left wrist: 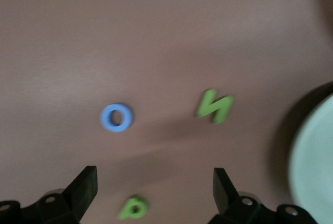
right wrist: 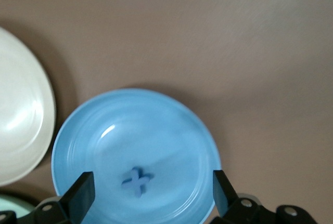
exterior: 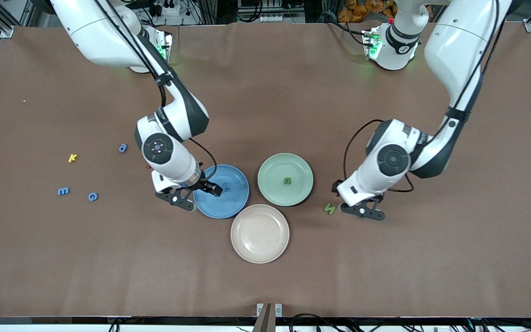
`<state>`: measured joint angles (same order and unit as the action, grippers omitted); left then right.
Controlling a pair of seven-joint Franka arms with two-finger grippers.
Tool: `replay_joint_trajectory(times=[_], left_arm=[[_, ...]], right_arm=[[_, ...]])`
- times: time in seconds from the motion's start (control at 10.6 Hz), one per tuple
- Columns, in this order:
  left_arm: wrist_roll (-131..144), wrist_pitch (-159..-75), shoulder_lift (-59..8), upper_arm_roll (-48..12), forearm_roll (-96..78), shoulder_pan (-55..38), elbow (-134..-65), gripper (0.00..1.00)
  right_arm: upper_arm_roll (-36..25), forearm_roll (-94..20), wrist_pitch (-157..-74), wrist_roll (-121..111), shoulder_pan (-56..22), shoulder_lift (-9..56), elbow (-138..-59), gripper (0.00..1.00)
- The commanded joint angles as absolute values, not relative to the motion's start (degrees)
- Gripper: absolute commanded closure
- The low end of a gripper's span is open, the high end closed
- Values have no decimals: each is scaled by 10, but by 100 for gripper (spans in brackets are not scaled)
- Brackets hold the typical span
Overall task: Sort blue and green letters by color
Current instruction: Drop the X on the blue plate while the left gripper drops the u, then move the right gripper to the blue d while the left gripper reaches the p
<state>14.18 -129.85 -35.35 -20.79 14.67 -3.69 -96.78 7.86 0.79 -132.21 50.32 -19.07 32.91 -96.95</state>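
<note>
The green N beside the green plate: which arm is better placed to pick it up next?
The left arm. Its end effector is open right beside the green N, near the green plate. The right end effector is over the blue plate.

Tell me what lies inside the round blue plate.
One small light blue X-shaped letter lies flat in the round blue plate, under the open right gripper. In the front view that gripper covers part of the plate's rim, so anything there is hidden.
</note>
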Motion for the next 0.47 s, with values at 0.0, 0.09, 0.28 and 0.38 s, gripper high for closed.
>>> replay_joint_trajectory(times=[0.0,0.09,0.28,0.38], left_arm=[[48,-1302,-302,-215,155,-15,-1056,3],[9,-1313,-293,-216,155,-10,-1075,0],[-45,-1363,-285,-217,160,6,-1116,0],[-52,-1409,-283,-217,169,11,-1148,0]], right_arm=[[70,10,-1311,468,-139,276,-1011,0],[70,10,-1309,442,-105,270,-1018,0],[70,10,-1306,364,-28,269,-1018,0],[70,10,-1306,319,5,268,-1019,0]])
